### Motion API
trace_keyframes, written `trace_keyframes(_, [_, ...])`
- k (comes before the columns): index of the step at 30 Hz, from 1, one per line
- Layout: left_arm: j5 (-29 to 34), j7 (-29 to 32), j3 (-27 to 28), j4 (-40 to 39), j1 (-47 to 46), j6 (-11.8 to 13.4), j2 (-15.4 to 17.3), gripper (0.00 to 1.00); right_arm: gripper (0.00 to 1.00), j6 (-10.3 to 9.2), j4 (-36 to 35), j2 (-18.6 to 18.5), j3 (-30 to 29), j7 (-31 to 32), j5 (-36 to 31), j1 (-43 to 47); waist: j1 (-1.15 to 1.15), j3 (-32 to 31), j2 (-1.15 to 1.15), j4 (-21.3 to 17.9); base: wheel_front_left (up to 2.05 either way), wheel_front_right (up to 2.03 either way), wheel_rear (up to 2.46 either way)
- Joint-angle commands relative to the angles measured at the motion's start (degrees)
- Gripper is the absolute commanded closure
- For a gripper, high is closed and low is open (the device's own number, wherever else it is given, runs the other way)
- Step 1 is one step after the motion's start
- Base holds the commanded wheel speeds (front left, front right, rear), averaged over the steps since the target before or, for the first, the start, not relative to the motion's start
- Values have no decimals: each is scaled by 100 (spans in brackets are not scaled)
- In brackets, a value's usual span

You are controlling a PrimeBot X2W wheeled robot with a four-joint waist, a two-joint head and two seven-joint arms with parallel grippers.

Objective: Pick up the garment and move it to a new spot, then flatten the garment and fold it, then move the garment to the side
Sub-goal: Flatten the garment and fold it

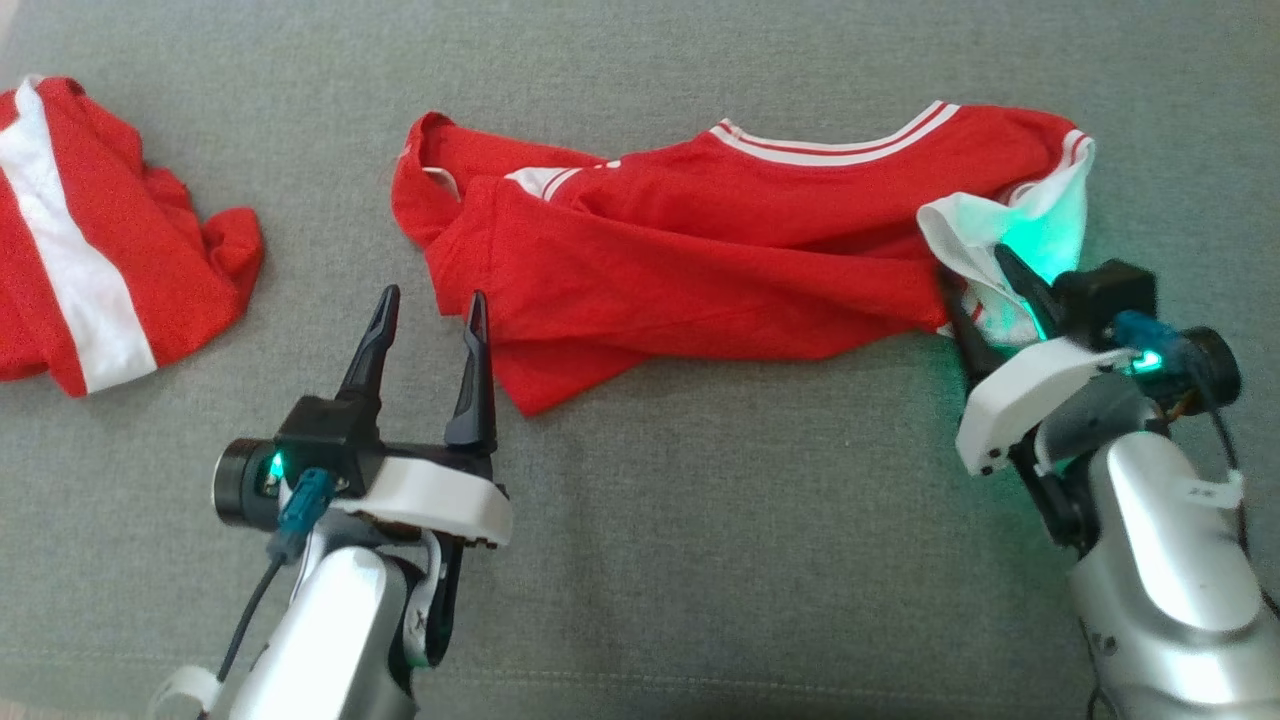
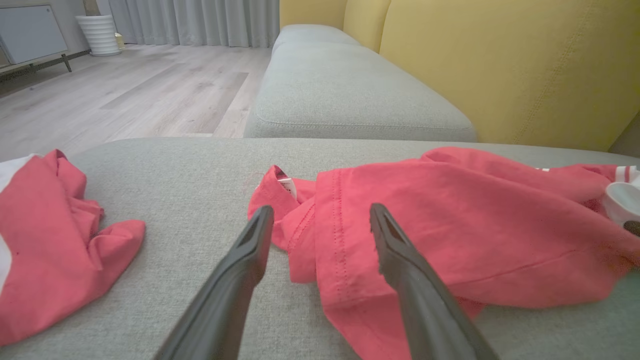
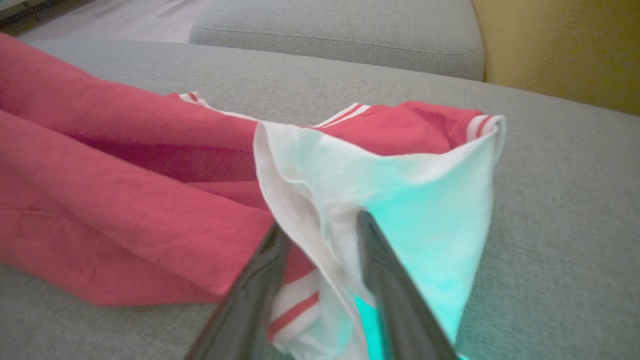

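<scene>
One shirt (image 1: pixel 700 250) lies long from 9 to 3. Our right claw (image 1: pixel 975 265) straddles its 3 o'clock sleeve (image 1: pixel 1040 220), grip unclear; our left claw (image 1: pixel 433 295) hangs wide at 7.

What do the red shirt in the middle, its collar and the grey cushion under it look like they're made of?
The red shirt looks like thin, soft knit cloth, perhaps cotton or a blend, matte: it lies in loose folds with stitched hems. Its collar seems ribbed trim, striped white and red. The grey cushion looks like coarse woven upholstery, matte, with visible grain.
</scene>
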Motion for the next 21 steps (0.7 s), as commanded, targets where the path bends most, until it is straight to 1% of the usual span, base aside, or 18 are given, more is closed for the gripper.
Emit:
trace_keyframes(1, [52,-76,204,-109,-189,-6,34,0,100,42,-160,34,-28,-75,104,-107,-1,27,0,19,0,0,0])
trace_keyframes(6, [56,-101,260,-70,-158,16,29,0,100,42,-255,257,-440,-323,417,26,-1,-15,0,-77,0,0,0])
trace_keyframes(7, [64,-107,277,-72,-118,23,36,0,100,42,-298,424,-785,-455,850,146,-1,-56,0,-140,0,0,0])
trace_keyframes(9, [67,-111,294,-71,-76,23,54,0,100,42,-274,529,-1149,-507,1631,289,-1,-104,0,-216,0,0,0])
trace_keyframes(11, [69,-113,298,-69,-51,15,70,0,100,42,-143,550,-1363,-580,2377,408,-1,-130,0,-280,0,0,0])
trace_keyframes(12, [74,-114,294,-69,-49,7,80,0,100,42,-9,552,-1387,-605,2850,455,-1,-137,0,-312,0,0,0])
trace_keyframes(13, [81,-114,283,-65,-53,-6,91,0,86,42,107,553,-1374,-669,3184,488,-1,-141,0,-339,0,0,0])
trace_keyframes(14, [86,-115,283,-64,-54,-6,101,0,35,42,218,553,-1336,-751,3339,520,-1,-148,0,-377,0,0,0])
trace_keyframes(15, [93,-115,283,-69,-54,-4,114,0,0,42,316,554,-1260,-813,3432,544,-1,-150,0,-414,0,0,0])
trace_keyframes(18, [100,-116,296,-95,-45,8,160,0,0,42,489,555,-1051,-1027,3607,542,-1,-135,0,-524,0,0,0])
trace_keyframes(21, [99,-109,304,-113,-27,25,198,0,0,42,497,555,-996,-1304,3398,533,-1,-133,0,-610,0,0,0])
